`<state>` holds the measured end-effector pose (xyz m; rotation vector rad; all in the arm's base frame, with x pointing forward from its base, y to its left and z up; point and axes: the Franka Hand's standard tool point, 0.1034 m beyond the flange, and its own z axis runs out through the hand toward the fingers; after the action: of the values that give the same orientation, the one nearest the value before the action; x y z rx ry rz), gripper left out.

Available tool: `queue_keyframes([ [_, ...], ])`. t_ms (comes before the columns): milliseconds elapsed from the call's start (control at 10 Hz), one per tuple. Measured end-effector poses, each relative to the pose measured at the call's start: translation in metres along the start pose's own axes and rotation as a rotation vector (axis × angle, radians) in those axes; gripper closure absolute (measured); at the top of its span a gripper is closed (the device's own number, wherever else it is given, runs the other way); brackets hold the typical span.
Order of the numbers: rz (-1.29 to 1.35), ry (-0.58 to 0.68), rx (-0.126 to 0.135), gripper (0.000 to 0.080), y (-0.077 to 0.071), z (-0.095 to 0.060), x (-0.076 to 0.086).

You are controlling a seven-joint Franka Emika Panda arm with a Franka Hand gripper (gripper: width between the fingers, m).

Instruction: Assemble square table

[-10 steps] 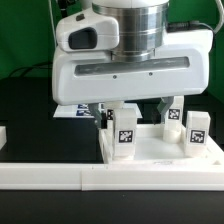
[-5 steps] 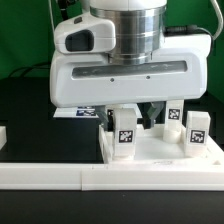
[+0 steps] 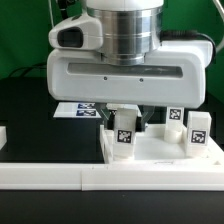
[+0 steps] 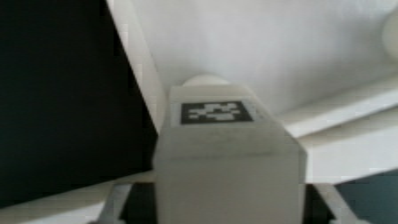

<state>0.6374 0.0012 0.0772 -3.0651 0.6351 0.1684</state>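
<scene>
Worktop: a black table fills the exterior view's left; a small white block sits at its left edge.
Border rail: a long white rail runs along the worktop's near edge.
Marker board: flat and white with printed tags, lying towards the far side, partly behind the arm.
Square table: the white slab lies against the rail, right of centre.
Legs: one tagged leg stands upright on the slab's left part; two more stand towards the right edge.
Gripper: the gripper hangs over the left leg; in the wrist view that leg rises between the fingers, apparently clamped, though contact is blurred.
Room: green backdrop behind, dark cables at the far left corner.
</scene>
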Motion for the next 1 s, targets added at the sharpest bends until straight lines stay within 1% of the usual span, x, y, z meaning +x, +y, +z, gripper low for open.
queue_keyframes([
  [100, 0.114, 0.019, -0.001, 0.0508, 0.0019, 0.0006, -0.0045],
  [200, 0.211, 0.035, 0.01, 0.0508, 0.0037, 0.0008, -0.0041],
  [300, 0.415, 0.048, 0.009, 0.0508, 0.0055, 0.0009, -0.005],
  [500, 0.654, 0.04, 0.036, 0.0508, 0.0083, 0.0007, -0.0033],
  [600, 0.861, 0.048, 0.042, 0.0508, 0.0074, 0.0004, -0.0021],
  [700, 0.923, 0.048, 0.041, 0.0508, 0.0075, 0.0003, -0.0023],
  [900, 1.194, 0.034, 0.059, 0.0508, 0.0082, 0.0007, -0.0047],
  [1000, 1.247, 0.039, 0.061, 0.0508, 0.009, 0.0007, -0.0057],
])
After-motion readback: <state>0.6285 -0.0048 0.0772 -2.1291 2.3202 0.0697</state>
